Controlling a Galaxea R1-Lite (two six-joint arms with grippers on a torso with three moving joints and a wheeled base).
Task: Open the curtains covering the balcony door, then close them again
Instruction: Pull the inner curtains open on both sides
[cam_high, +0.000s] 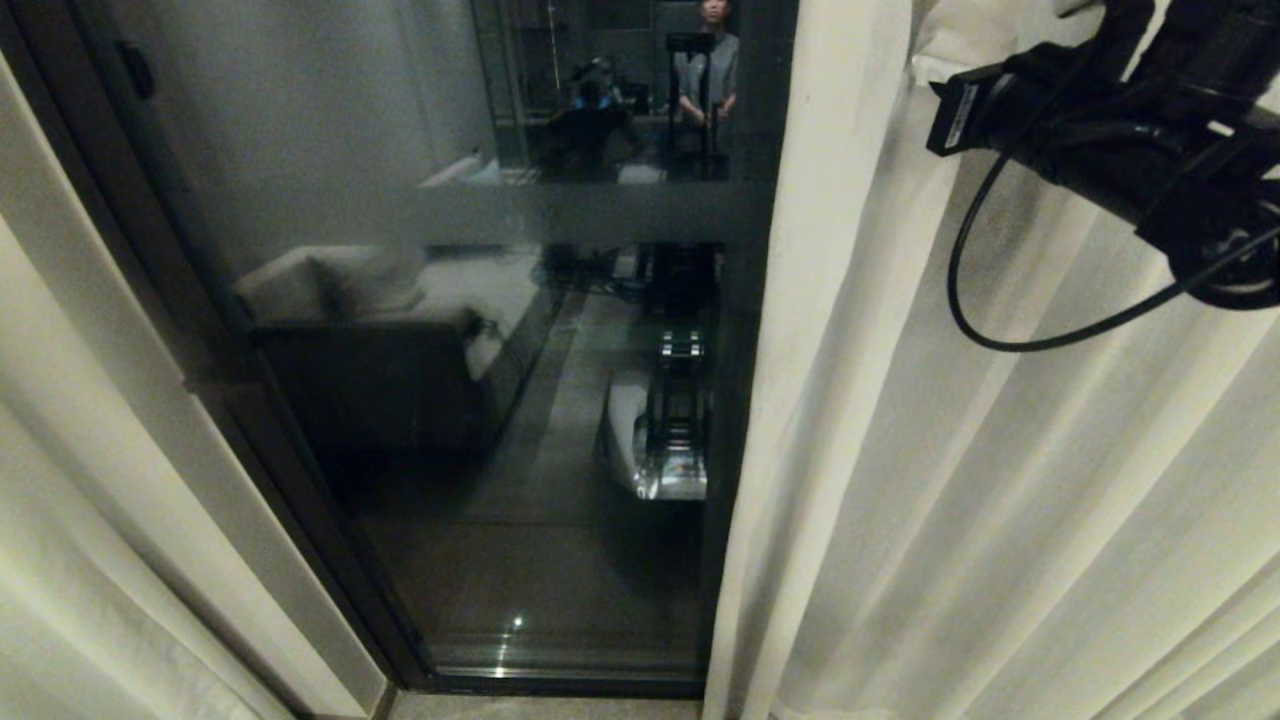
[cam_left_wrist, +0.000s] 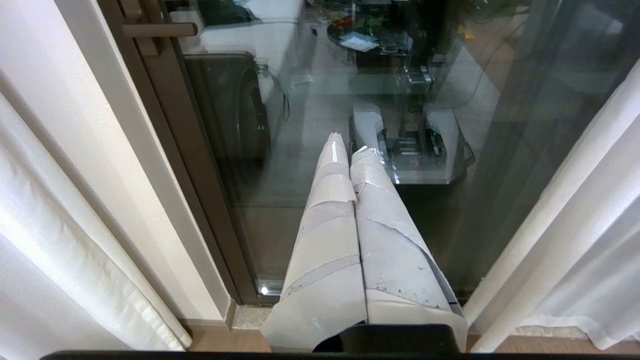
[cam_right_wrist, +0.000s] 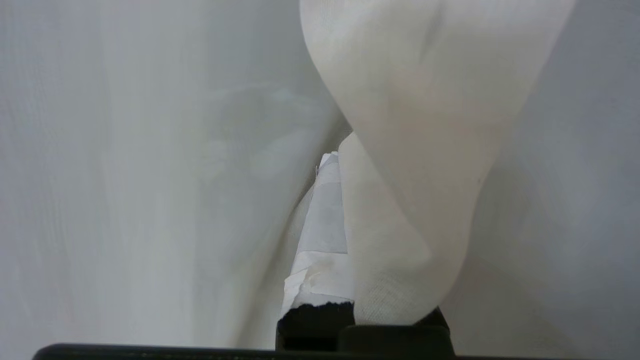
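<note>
Two curtains (cam_high: 1000, 480) flank the bare balcony door (cam_high: 480, 350), and my right gripper (cam_right_wrist: 345, 220) is pinched on the right panel's soft, light fold (grip a thick pleat; sheer cloth slips), left gripper (cam_left_wrist: 350, 150) closed, empty.

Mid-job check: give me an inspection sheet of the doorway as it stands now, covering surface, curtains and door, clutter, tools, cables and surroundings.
Surface: a strip of floor at the door's foot.
Job's things: left curtain and right curtain drawn apart; balcony door glass exposed between them, dark frame.
Clutter: nothing seen.
Tools: right tool shut on a fold of the right curtain, high up at its inner edge; left tool shut, empty, parked low facing the glass.
Cables: a black cable loops from the right arm in front of the curtain.
Surroundings: the glass reflects the robot and a standing person.
</note>
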